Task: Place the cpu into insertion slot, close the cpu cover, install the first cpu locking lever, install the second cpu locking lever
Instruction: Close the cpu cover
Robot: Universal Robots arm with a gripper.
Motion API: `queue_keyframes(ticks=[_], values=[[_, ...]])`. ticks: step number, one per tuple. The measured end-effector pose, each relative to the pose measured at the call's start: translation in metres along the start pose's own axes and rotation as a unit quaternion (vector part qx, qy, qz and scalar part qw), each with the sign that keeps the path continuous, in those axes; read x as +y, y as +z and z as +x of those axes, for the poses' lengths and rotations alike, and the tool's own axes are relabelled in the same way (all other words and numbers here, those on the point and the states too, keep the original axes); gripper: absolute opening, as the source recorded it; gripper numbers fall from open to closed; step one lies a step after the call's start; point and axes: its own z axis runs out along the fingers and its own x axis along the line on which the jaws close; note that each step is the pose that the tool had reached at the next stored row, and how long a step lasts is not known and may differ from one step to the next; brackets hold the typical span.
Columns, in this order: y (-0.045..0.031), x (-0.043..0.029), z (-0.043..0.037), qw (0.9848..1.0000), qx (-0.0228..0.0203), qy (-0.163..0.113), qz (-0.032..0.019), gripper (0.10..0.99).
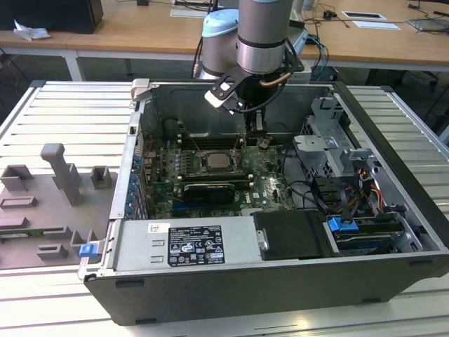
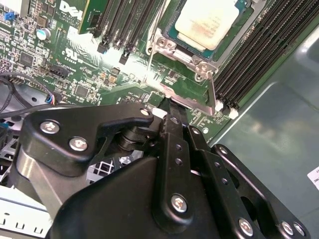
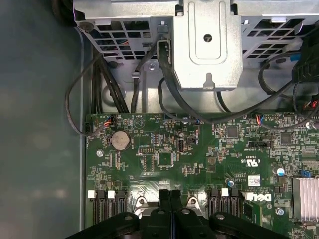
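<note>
Gripper [image 2: 171, 110] low inside the open tower case [image 1: 393, 175], fingers [image 3: 163, 199] pressed together with nothing seen between them, tips right at the outer edge of the cpu cover [image 2: 187, 97]. Cover tilted up off the insertion slot [image 2: 162, 45], green board visible through its window. Cpu [image 2: 207, 22] lies flat in the slot, pale metal top up and uncovered; in the exterior view it [image 1: 214, 161] sits mid-board, just to that view's left of the gripper [image 1: 257, 133]. Long black memory slots [image 2: 259, 45] flank the socket. Writing noted: bold white logo lettering on the motherboard [image 3: 256, 196], a small white sticker [image 3: 254, 179] near it, and fine white silkscreen codes across the board, too small to make out. Coin cell battery [image 3: 120, 140] near the board's edge, below the grey drive cage [image 3: 207, 45]. Power supply [image 1: 140, 246] at the case's near side carries a printed black-and-white label [image 1: 195, 246].
</note>
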Motion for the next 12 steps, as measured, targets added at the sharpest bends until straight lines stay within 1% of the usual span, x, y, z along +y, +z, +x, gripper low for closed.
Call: queue_keyframes(ticks=[12], values=[[-0.0003, -0.0043, 0.0000, 1.0000, 0.0000, 0.000, 0.0000, 0.106]])
